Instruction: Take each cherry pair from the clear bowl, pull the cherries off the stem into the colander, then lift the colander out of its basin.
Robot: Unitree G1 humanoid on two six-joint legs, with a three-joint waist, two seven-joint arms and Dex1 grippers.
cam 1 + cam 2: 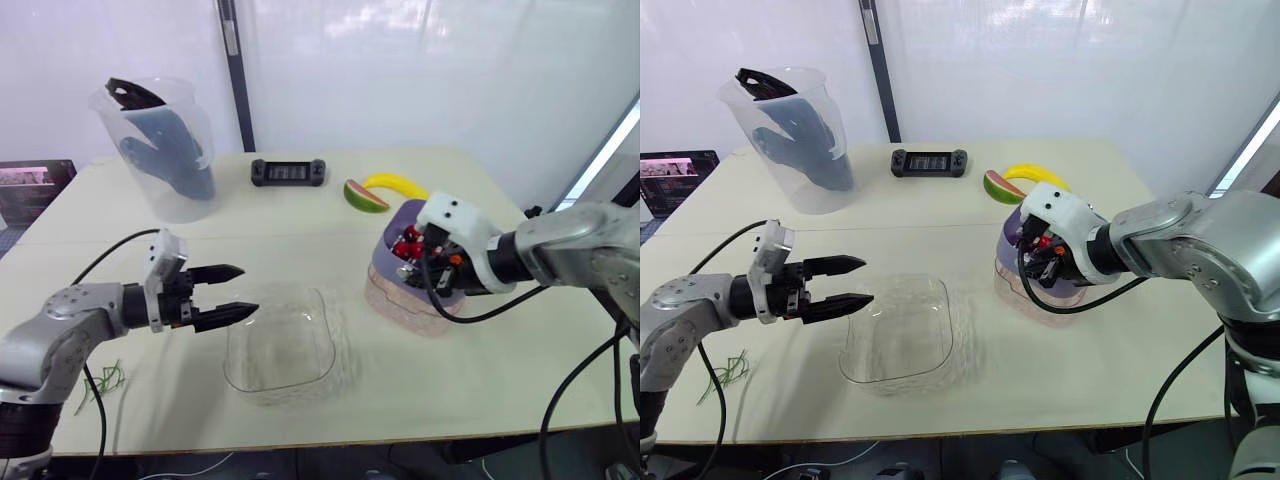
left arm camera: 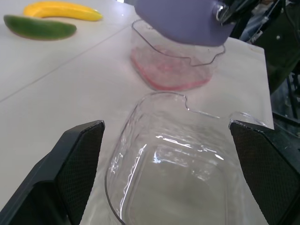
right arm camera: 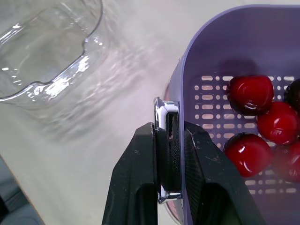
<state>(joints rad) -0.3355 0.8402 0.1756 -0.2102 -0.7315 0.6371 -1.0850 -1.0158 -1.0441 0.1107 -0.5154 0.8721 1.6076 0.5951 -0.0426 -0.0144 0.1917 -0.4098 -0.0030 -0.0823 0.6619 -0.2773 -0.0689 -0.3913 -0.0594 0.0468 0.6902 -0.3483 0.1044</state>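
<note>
Right of centre in the head views, the right gripper (image 3: 168, 136) is clamped on the rim of the purple colander (image 3: 206, 37), which holds red cherries (image 3: 250, 93) and sits tilted above its pink-tinted basin (image 1: 400, 305). At left, the left gripper (image 1: 250, 290) hangs wide open and empty just beside the clear bowl (image 1: 322, 330), at lower centre.
</note>
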